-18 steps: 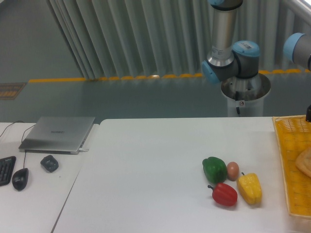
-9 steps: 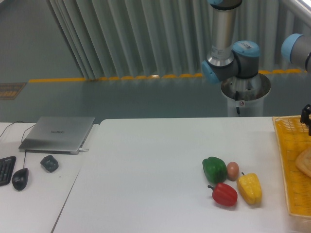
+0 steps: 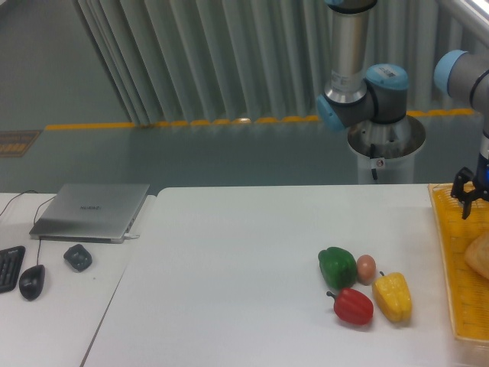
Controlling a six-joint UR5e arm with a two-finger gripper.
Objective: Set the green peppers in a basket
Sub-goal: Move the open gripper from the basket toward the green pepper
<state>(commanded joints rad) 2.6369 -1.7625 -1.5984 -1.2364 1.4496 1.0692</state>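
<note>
The green pepper (image 3: 337,267) rests on the white table, right of centre, touching a small cluster of other produce. At the table's right edge lies the yellow mesh basket (image 3: 442,252), partly cut off by the frame. My gripper (image 3: 468,193) hangs over the basket's far corner, well to the right of the pepper and behind it. Its dark fingers stand open with nothing between them.
A red pepper (image 3: 354,306), a yellow pepper (image 3: 393,297) and a brown egg (image 3: 367,269) crowd the green pepper's right and front. A tan bread-like item (image 3: 480,256) lies in the basket. A laptop (image 3: 92,210), mouse (image 3: 31,281) and small dark object (image 3: 77,257) sit on the left table.
The gripper has come further into view from the right edge, moving left over the basket's far corner. The peppers have not moved.
</note>
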